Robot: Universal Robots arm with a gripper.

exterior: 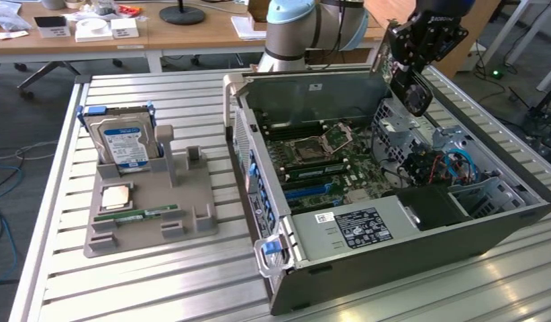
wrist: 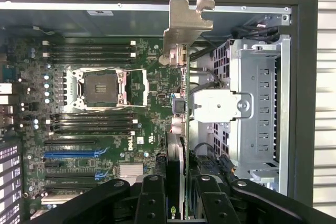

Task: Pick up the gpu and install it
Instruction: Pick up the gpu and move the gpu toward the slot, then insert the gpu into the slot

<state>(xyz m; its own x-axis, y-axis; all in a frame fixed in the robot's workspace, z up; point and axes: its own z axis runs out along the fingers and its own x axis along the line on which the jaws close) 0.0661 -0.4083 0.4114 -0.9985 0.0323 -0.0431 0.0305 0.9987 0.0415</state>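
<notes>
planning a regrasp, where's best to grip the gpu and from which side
Pinch the gpu by its two flat faces at the end away from its silver bracket, coming from above: it is thin, and the gripper holds it so, edge-down over the open case.

The motherboard is green with a blue slot. The gpu has a silver bracket. The gripper is black, the case dark grey. The silver drive bears a blue-and-white label. The tray is grey, the RAM stick green, the ribbed table silvery.
</notes>
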